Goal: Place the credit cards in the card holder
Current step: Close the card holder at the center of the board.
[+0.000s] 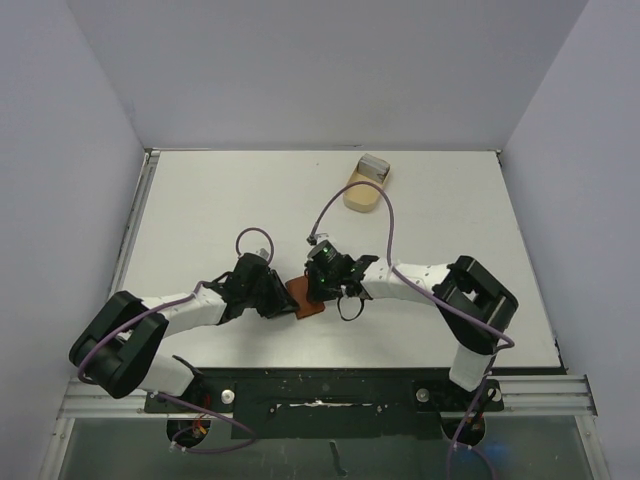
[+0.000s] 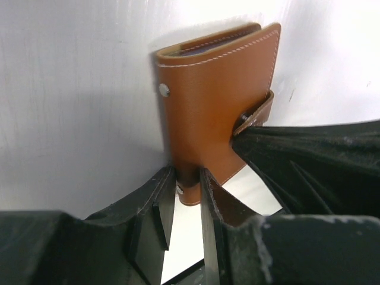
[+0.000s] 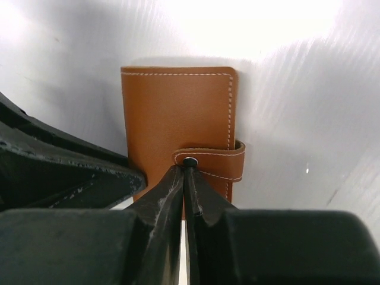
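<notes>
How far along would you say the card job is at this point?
Nothing is done yet: the credit cards lie on the tan tray. In hand: the left gripper clamps the card holder, folded shut, while the right gripper pinches its strap. Left: opening it, loading cards.

A white bench [image 1: 200,200] is boxed in by plain pale grey walls: a back wall [image 1: 330,70] along its far edge, a left wall [image 1: 50,150] and a right wall [image 1: 600,130] at its sides. A metal rail [image 1: 330,385] runs along the near edge. The light is even, with soft glare on the bench in the wrist views.
</notes>
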